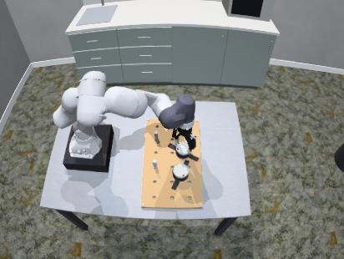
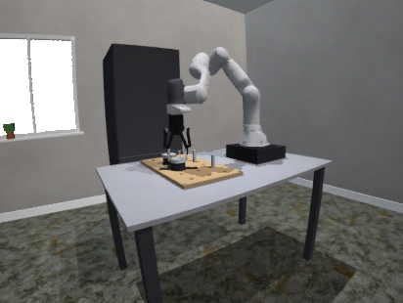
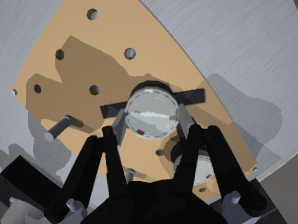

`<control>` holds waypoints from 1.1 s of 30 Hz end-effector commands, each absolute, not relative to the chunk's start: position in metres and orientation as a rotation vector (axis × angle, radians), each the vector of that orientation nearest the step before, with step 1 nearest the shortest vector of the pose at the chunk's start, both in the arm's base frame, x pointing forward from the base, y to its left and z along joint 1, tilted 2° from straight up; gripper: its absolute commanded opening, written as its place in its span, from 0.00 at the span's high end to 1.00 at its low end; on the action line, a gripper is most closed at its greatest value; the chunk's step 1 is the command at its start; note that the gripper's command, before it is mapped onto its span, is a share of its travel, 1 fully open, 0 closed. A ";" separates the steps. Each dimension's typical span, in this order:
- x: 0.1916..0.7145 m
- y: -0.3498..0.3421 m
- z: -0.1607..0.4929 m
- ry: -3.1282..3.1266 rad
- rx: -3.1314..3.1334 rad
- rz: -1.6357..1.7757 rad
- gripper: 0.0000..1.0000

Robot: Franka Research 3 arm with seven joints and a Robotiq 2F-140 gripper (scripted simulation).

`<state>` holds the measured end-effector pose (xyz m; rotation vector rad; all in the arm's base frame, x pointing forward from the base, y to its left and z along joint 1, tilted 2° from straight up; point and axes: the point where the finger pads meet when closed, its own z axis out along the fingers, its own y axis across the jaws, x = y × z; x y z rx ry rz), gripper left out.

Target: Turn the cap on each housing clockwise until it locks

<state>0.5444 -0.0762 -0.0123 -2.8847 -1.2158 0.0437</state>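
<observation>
Progress is judged partial: the round white cap [image 3: 152,113] of the far black housing [image 1: 184,152] on the tan pegboard [image 1: 160,196] is clamped by the black gripper [image 3: 152,137]; the near housing's cap [image 1: 181,170] remains untouched, both housings upright

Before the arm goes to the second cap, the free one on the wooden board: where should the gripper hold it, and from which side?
Grip the free cap by its round rim, coming straight down from above: it faces upward on the board, its housing upright, just as the gripper holds the other cap.
</observation>
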 end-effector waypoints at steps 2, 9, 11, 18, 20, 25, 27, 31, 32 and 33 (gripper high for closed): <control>0.543 -0.077 -0.013 -1.224 -2.881 0.046 0.90; 0.543 -0.077 -0.013 -1.224 -2.881 0.046 0.90; 0.543 -0.077 -0.013 -1.224 -2.881 0.046 0.90; 0.541 -0.077 -0.013 -1.224 -2.881 0.046 0.90; 0.541 -0.077 -0.013 -1.224 -2.881 0.046 0.90; 0.538 -0.076 -0.013 -1.224 -2.881 0.046 0.90; 0.537 -0.076 -0.013 -1.224 -2.881 0.046 0.90; 0.535 -0.076 -0.012 -1.224 -2.881 0.046 0.90; 0.534 -0.076 -0.012 -1.224 -2.881 0.046 0.90; 0.533 -0.075 -0.012 -1.224 -2.881 0.046 0.90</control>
